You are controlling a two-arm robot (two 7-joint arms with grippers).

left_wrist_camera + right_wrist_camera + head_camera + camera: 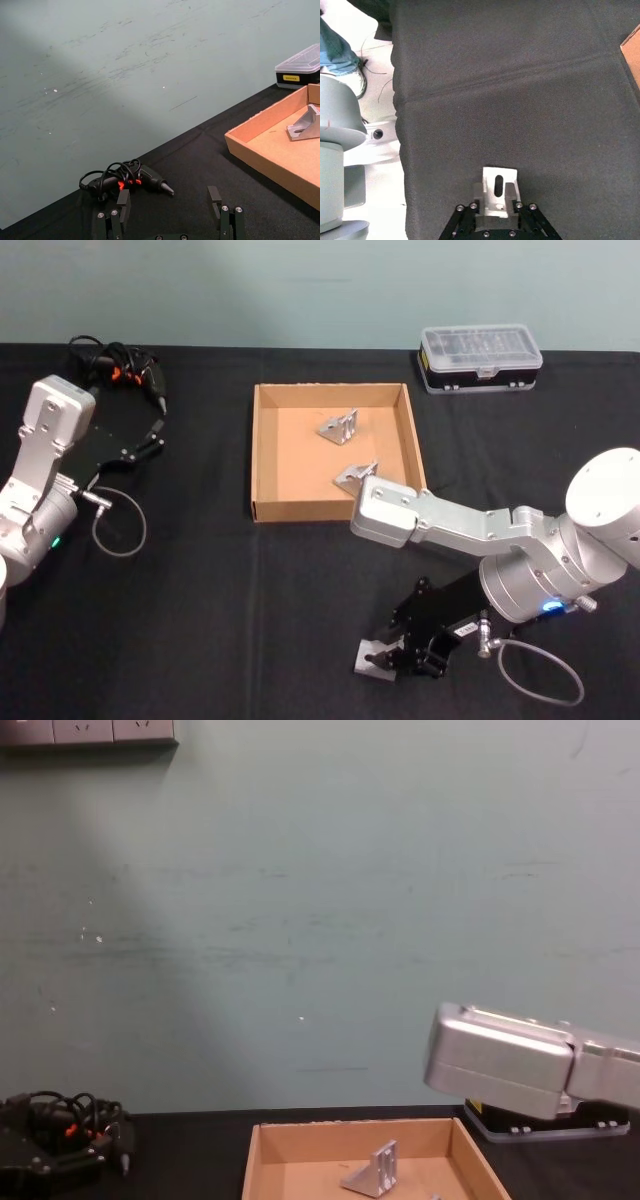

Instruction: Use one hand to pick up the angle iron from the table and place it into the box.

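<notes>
angle iron lies on the near right of the table, one of three: a pale silver l-shaped bracket with an oblong slot in one face. second bracket and third bracket sit inside the one box, far centre. right gripper is closed on the near piece, fingers against its sides. left gripper, at the far left, is spread wide and empty.

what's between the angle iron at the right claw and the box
Nothing visible: bare black tabletop separates the silver metal angle iron in the right claw from the shallow tan cardboard box. The arm's own silver link overhangs its near corner.
</notes>
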